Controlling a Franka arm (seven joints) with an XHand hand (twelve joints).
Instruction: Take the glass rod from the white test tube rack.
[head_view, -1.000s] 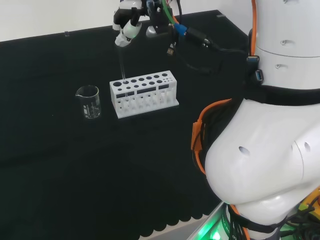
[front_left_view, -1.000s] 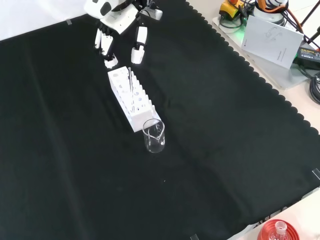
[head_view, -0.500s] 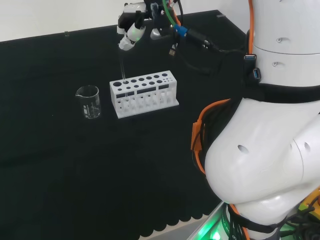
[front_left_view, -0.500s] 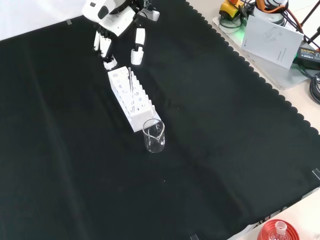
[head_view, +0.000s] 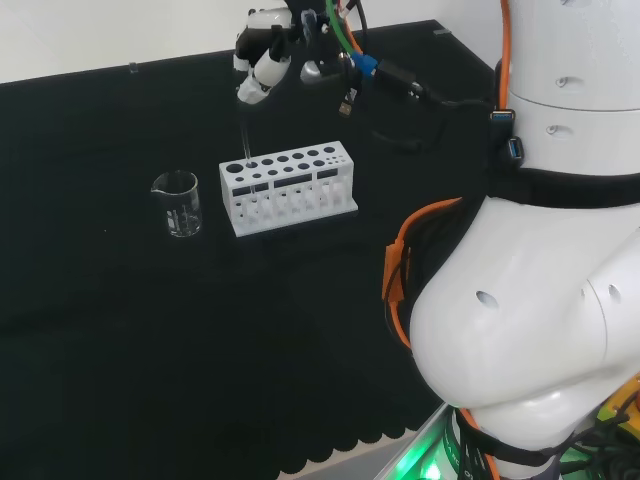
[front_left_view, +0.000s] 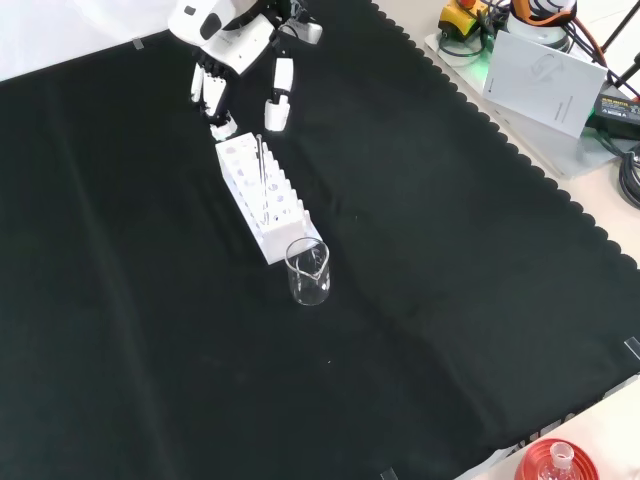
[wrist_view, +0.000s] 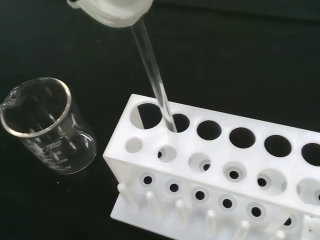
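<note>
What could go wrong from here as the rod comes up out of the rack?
The glass rod leans, with its lower end in a hole of the white rack. If the hand lifts off the rod's axis, the rod could catch the hole's rim and tip or drag the rack. The beaker stands close beside that end and could be knocked.

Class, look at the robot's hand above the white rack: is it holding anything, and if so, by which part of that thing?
The hand holds nothing yet, its open fingers near the glass rod's top end; the rod's lower end is still in a hole at the end of the white test tube rack nearest the beaker.
</note>
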